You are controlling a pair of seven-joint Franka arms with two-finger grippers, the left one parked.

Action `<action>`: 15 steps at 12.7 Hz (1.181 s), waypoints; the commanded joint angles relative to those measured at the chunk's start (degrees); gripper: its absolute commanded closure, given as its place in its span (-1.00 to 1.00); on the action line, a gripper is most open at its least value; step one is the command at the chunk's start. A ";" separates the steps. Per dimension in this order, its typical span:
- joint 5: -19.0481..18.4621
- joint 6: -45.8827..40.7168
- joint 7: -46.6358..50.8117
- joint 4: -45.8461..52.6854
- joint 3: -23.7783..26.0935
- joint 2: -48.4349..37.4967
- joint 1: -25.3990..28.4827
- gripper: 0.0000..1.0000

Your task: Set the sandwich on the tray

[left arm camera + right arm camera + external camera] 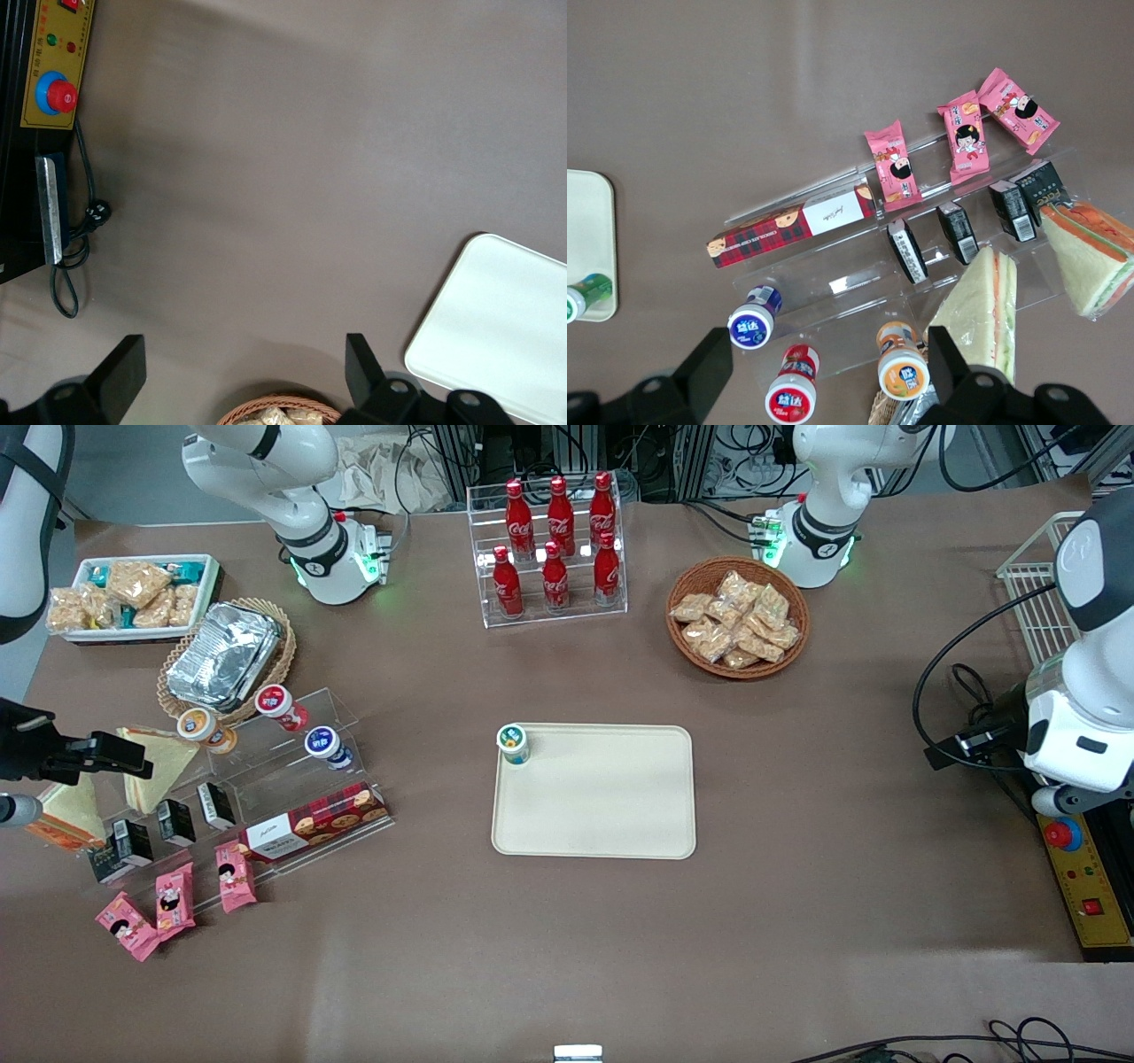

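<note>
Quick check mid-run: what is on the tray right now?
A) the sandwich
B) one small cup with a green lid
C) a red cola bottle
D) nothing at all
B: only a small green-lidded cup stands in one corner of the tray; the sandwich is still on the clear display stand at the working arm's end, with the open hand high above it.

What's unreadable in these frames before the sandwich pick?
- Orange-labelled clear-wrapped triangular sandwich: front view, partly covered by the black end effector; right wrist view, cut by the edge.
- Cream rectangular plastic tray: both wrist views show only part of it.
- Black small cartons: print too small.
</note>
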 commanded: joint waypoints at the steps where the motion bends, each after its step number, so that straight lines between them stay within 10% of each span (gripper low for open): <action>1: 1.14 0.23 -0.23 0.07 -0.13 -0.24 -0.26 -0.96; 15: 0.79 -0.03 -16.90 -0.28 -0.57 -0.06 -11.58 -0.96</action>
